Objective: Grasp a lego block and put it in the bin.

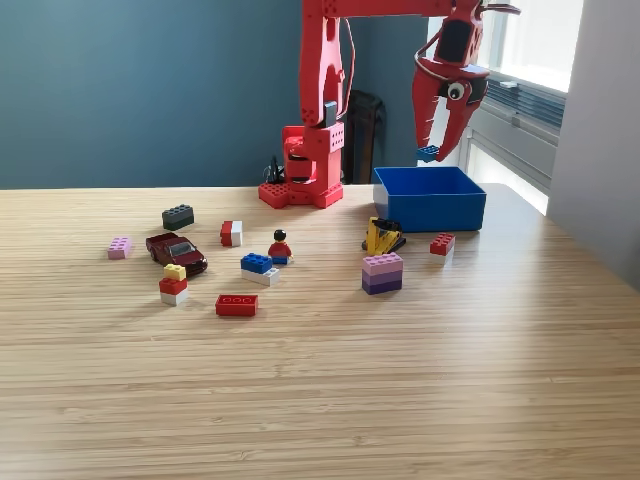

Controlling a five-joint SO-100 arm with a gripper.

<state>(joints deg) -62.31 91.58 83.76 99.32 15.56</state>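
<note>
One blue block (428,153) above bin (430,205)

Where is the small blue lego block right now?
In the exterior view's right, the blue block sits in the gripper, just above the blue bin.

Single exterior view; low tabletop (400,400) level; faces arm (320,100) front-on

Above the blue bin (430,198) the air is open, apart from the gripper (440,148) hanging over its back wall. A yellow digger (383,236) and red block (442,243) crowd its front. Scattered blocks fill the table's (400,400) middle; the near half lies bare.
</note>
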